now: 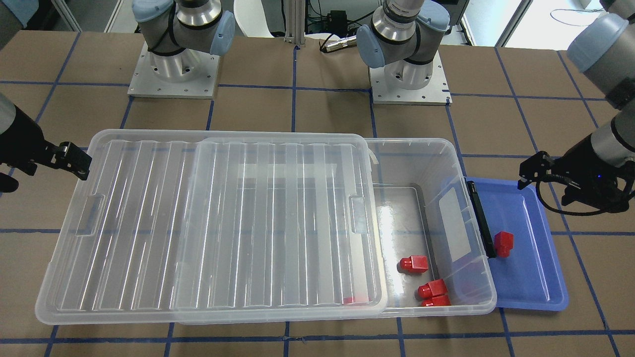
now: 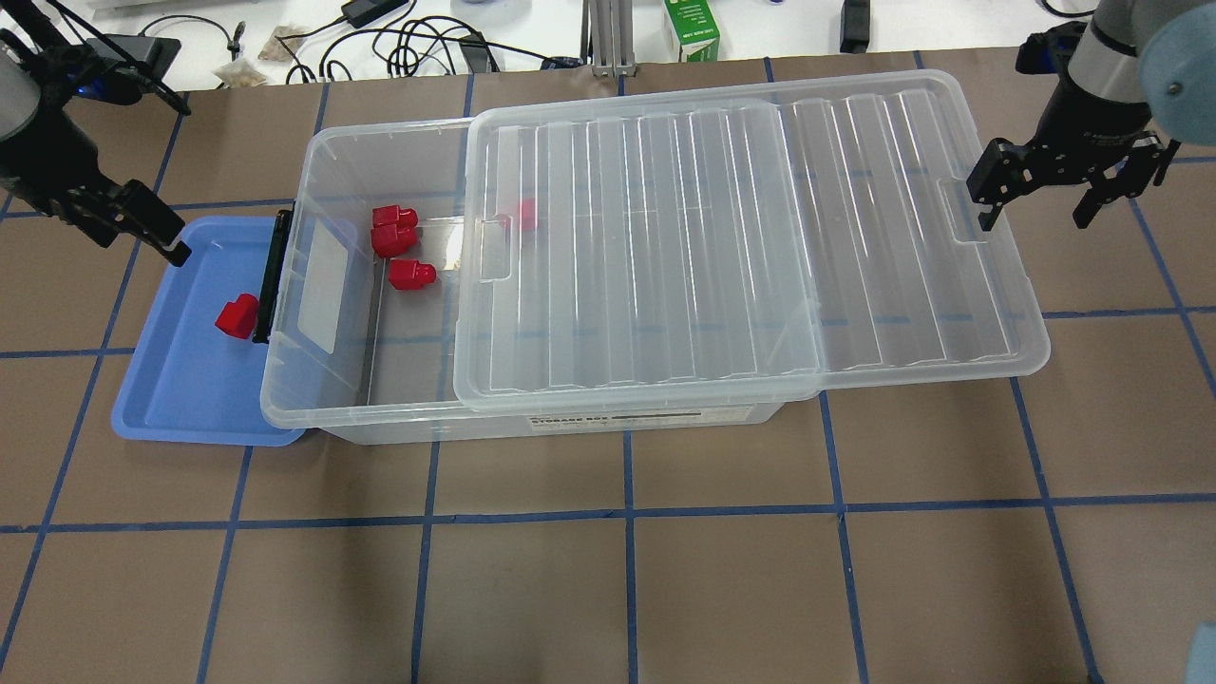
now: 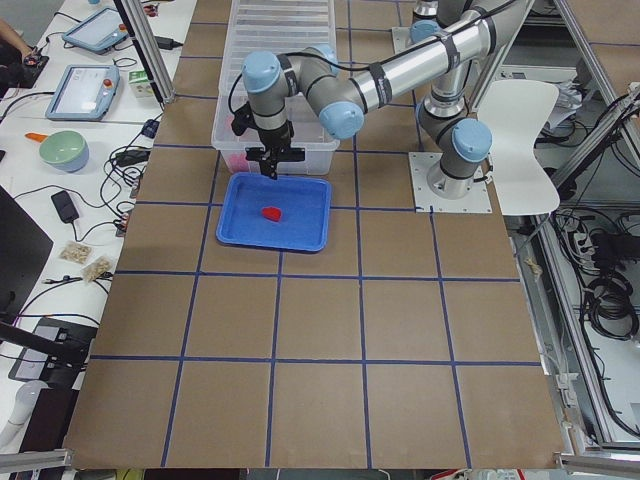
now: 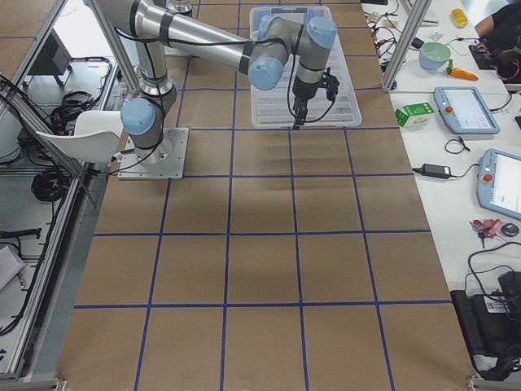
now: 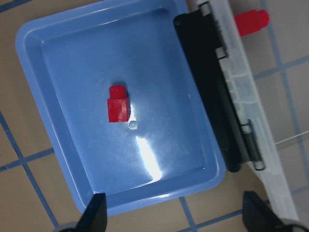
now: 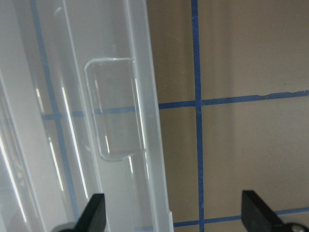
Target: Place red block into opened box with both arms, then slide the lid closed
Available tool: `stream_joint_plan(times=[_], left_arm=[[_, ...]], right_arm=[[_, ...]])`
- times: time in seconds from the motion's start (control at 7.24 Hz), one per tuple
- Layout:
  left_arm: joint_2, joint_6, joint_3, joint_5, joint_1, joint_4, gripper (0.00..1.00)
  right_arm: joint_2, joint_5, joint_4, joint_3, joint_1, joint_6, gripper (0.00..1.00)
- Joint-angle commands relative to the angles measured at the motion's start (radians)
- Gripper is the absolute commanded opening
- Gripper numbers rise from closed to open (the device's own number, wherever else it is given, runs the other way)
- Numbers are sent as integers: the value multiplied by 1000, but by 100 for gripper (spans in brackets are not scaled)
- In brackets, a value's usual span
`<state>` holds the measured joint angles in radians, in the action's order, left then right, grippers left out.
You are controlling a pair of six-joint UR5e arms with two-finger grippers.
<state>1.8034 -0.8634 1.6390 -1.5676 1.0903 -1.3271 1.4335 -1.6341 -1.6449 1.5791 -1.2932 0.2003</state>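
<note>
Bright, even light is given from overhead, and only faint, soft shadows are cast on the brown table (image 2: 722,570). In the left wrist view a white glare streak is seen on the blue tray (image 5: 72,72), running from the centre toward 5 o'clock, just beside the red block (image 5: 118,104). In the front view a similar glare patch is caught on the box (image 1: 397,233) floor, and thin bright lines are reflected along the lid (image 2: 665,247) ribs. The background (image 1: 536,20) at 1 o'clock there is washed out to white.
</note>
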Motion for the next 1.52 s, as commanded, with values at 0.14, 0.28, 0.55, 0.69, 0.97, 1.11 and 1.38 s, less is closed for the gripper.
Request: stream_joint_plan(times=[0.14, 0.28, 0.55, 0.69, 0.97, 1.11, 1.38], left_arm=[[120, -66, 111, 9, -23, 286, 100], [148, -53, 122, 12, -23, 293, 100], [210, -11, 128, 12, -23, 333, 100], [230, 12, 127, 12, -23, 341, 100], [261, 50, 116, 14, -23, 345, 62], [264, 56, 116, 12, -23, 345, 41], [255, 56, 111, 12, -23, 338, 1]], right_arm=[[41, 23, 36, 1, -12, -4, 100], [39, 25, 39, 4, -12, -4, 100], [39, 25, 39, 7, -32, -4, 100], [39, 22, 37, 9, -53, -5, 100], [41, 23, 56, 10, -58, -5, 100], [42, 25, 78, 4, -60, -5, 100], [63, 58, 96, -1, -70, -33, 100]])
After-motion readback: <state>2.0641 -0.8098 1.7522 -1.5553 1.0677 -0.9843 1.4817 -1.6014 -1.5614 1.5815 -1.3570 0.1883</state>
